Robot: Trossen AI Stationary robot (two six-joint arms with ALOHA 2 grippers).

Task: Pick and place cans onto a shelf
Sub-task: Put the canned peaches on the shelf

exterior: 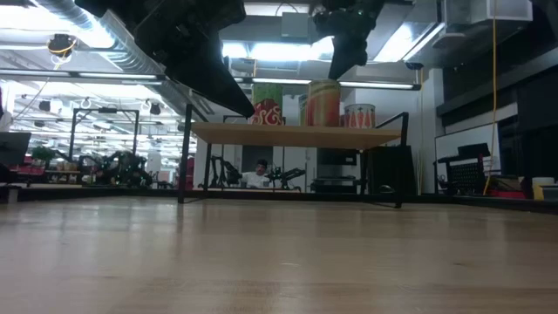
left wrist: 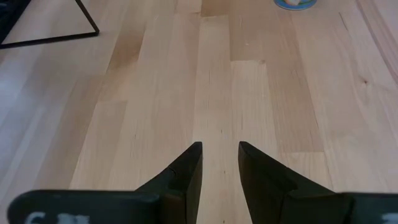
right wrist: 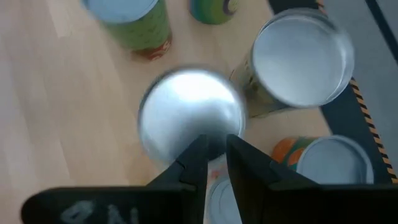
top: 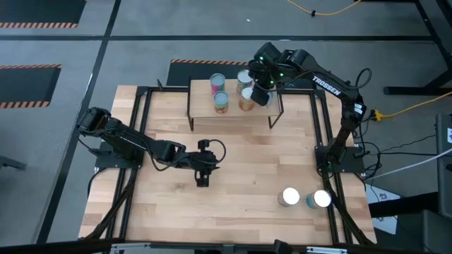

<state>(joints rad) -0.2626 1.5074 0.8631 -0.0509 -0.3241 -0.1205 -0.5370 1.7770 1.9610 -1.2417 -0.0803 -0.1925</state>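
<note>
Seen from above, we find the right gripper hovering over the right end of the shelf, directly above the cluster of cans standing there. In the right wrist view its fingers stand nearly together, with only a thin gap between them and nothing held, just above the silver top of one can; other cans ring it closely, one with a pale top and one with a green label. Two further cans, one with a pink label and another just in front of it, stand toward the shelf's middle. Two more cans and remain on the table near its front right corner. The left gripper rests low over the table's centre, its fingers slightly parted and grasping nothing.
</note>
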